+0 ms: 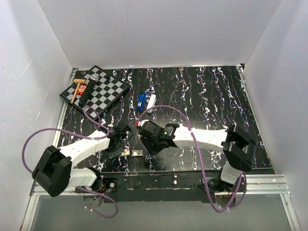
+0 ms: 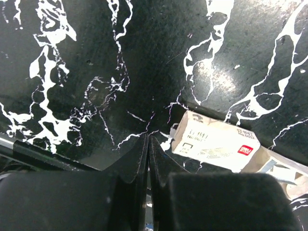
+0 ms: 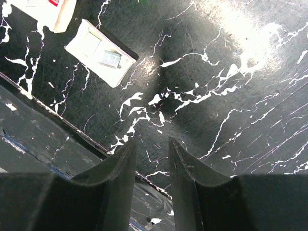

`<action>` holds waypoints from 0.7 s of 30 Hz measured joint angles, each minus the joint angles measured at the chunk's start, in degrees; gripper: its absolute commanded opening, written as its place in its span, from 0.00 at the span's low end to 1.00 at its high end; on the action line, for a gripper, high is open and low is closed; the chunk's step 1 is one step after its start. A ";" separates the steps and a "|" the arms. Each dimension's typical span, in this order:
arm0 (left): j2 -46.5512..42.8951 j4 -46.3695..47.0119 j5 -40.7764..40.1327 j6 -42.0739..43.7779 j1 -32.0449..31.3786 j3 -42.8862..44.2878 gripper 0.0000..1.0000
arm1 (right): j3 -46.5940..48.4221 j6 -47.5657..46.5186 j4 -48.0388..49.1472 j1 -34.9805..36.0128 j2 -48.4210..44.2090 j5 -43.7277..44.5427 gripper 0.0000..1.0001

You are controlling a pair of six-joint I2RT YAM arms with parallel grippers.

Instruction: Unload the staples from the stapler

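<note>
The blue stapler (image 1: 141,99), with a white part (image 1: 152,102) beside it, lies mid-table, beyond both grippers. Near the front edge sit a closed tan-and-white box (image 2: 214,142) (image 3: 48,9) and an open white tray (image 3: 100,53) (image 1: 137,153). A short silvery strip that looks like staples (image 3: 109,58) (image 2: 274,167) lies in the tray. My left gripper (image 2: 148,137) (image 1: 122,132) is shut on nothing, just left of the closed box. My right gripper (image 3: 151,140) (image 1: 146,139) hangs open and empty over the dark tabletop, to the right of the tray.
A checkerboard (image 1: 108,91) at the back left carries a wooden-handled hammer (image 1: 76,89) and a dark microphone-like object (image 1: 91,84). White walls enclose the table on three sides. The table's front edge (image 3: 57,120) runs close under both grippers.
</note>
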 measured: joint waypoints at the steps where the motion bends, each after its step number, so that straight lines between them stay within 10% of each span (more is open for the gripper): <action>1: 0.35 0.70 0.07 0.13 -0.02 -0.35 0.00 | -0.02 0.20 0.00 0.00 0.00 -0.02 0.41; 21: -2.62 7.82 -0.59 3.17 -0.22 -4.17 0.00 | 2.10 11.89 3.15 0.00 6.32 0.02 0.39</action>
